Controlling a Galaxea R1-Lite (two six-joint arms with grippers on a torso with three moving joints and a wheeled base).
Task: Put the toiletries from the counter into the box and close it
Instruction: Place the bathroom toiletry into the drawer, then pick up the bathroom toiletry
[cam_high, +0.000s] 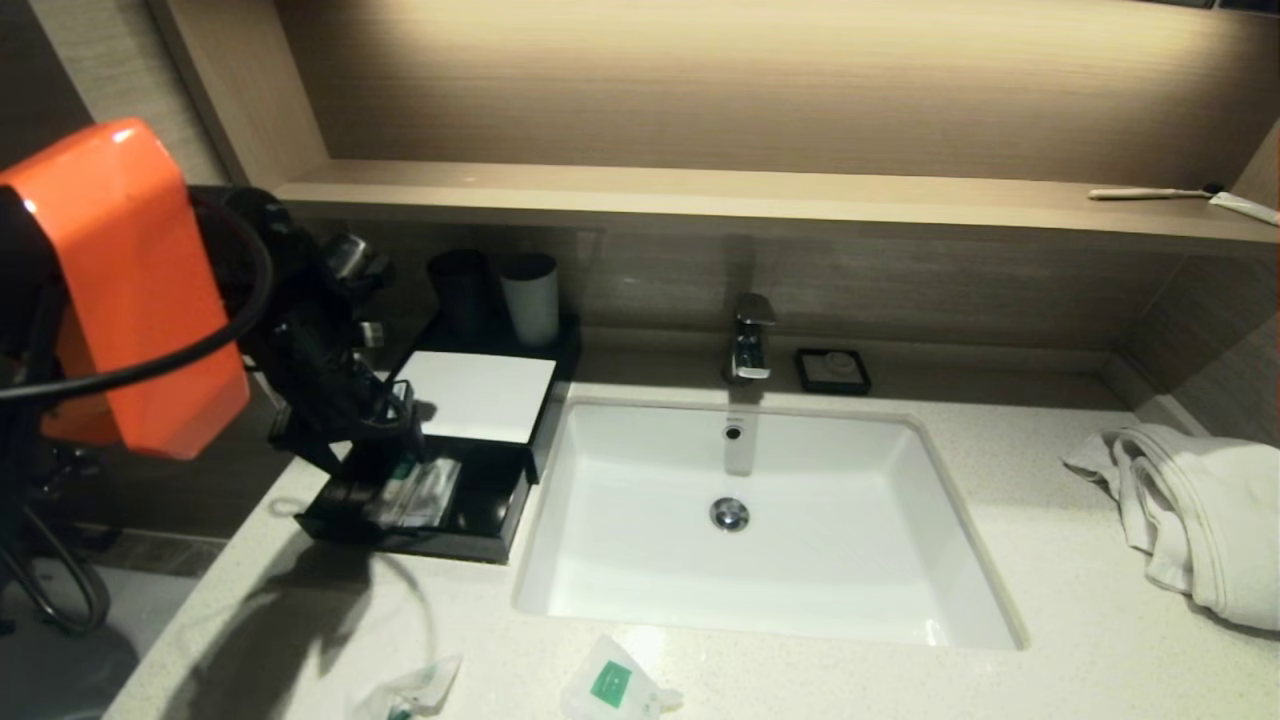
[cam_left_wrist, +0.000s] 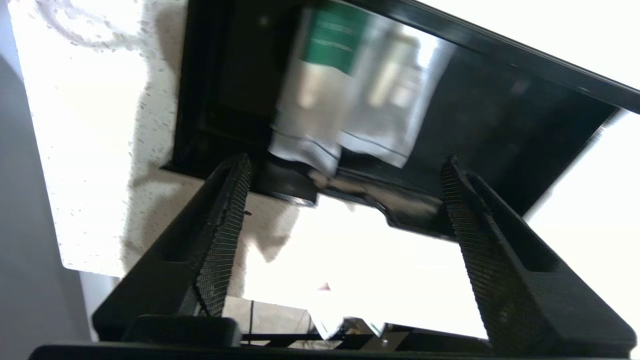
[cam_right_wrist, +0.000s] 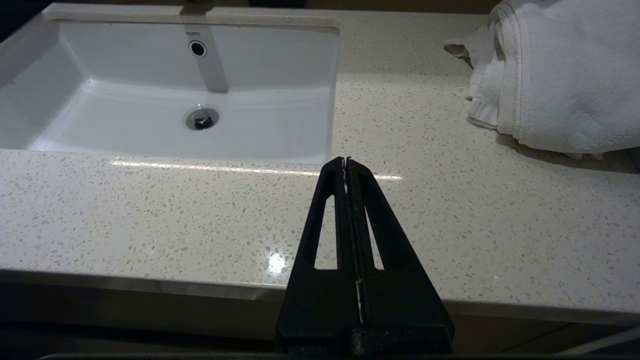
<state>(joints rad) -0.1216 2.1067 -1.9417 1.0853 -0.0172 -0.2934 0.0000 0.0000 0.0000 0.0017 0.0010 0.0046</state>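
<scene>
Warm strip light washes the wall above the shelf; the desk glares white, packets blurred, arm shadow at left.

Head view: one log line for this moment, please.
left claw open over box | two packets inside | two on counter | right claw shut, parked

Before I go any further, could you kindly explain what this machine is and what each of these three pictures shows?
It is a two-armed robot at a bathroom counter. The head camera looks down on a sink. The left tool, seen from its wrist camera, hangs open and empty over the pulled-out black box, where sachets lie. Two more packets wait at the counter's near edge. The right wrist camera shows the right tool shut, idle above the counter, with a towel nearby.
</scene>
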